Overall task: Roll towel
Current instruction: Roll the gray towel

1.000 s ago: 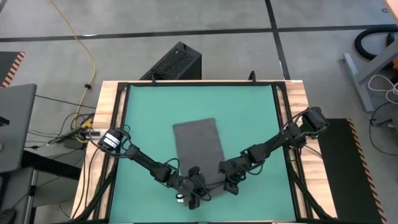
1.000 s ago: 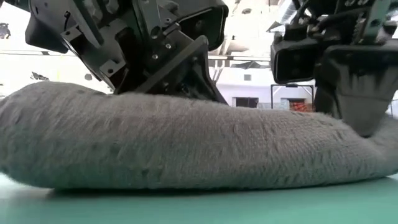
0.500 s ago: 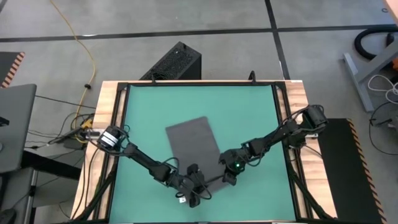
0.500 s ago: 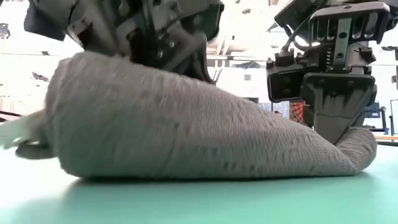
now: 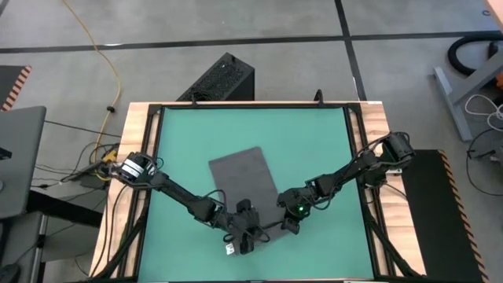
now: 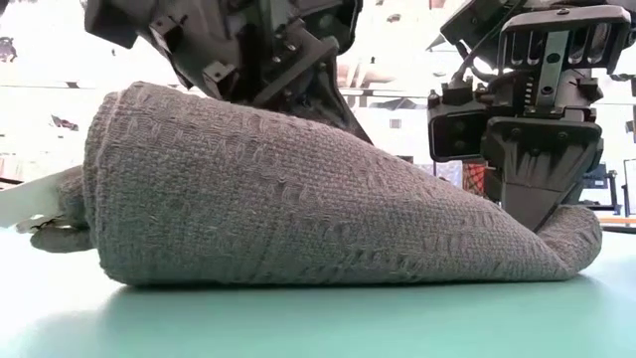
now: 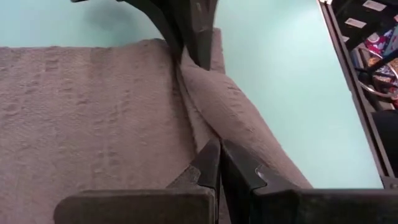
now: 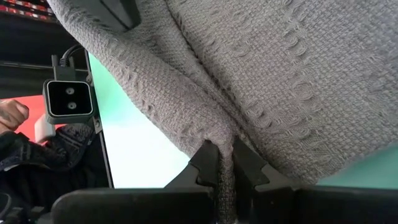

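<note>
On the green mat [image 5: 314,141], near its front edge, the grey towel [image 5: 240,177] lies at a slight slant, its near end lifted into a fold. Left gripper [image 5: 245,236] at the towel's near left corner, fingers [image 7: 208,165] pressed together, cloth apparently caught between them, though the pinch itself is hard to make out. Right gripper [image 5: 288,226] at the near right corner, fingers [image 8: 208,163] nearly closed on a thin ridge of towel. Low view: fold stands tall under the left gripper, tapering down toward the right one. Wooden table [image 5: 134,149] border shows around the mat.
</note>
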`<move>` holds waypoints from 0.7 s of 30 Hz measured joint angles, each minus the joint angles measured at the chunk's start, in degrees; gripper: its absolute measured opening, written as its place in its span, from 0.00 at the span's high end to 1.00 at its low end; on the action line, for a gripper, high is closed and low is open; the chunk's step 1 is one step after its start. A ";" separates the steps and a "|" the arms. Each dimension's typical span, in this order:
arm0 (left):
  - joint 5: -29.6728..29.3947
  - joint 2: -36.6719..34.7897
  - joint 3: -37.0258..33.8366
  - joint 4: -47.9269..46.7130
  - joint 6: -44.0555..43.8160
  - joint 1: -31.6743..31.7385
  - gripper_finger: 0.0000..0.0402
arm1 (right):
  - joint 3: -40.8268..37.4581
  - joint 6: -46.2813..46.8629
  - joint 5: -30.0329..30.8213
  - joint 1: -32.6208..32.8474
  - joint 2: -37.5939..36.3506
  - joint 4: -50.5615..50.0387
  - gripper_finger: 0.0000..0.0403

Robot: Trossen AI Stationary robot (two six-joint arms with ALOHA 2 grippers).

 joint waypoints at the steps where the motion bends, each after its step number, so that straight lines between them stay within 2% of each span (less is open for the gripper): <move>1: 0.54 0.00 0.00 0.02 0.00 0.29 1.00 | 0.00 0.00 0.01 0.01 0.00 0.00 0.92; 9: 3.23 -0.03 0.00 -0.53 -0.92 2.67 1.00 | -0.02 0.13 -1.14 -1.21 0.07 -0.04 0.92; 16: 0.53 -3.01 0.60 6.14 5.59 1.58 1.00 | -0.07 -0.59 -0.28 -3.23 0.33 -2.50 0.92; 21: -0.59 0.95 3.81 4.87 6.68 0.09 1.00 | -0.04 -1.08 -1.37 -3.97 2.06 -2.08 0.92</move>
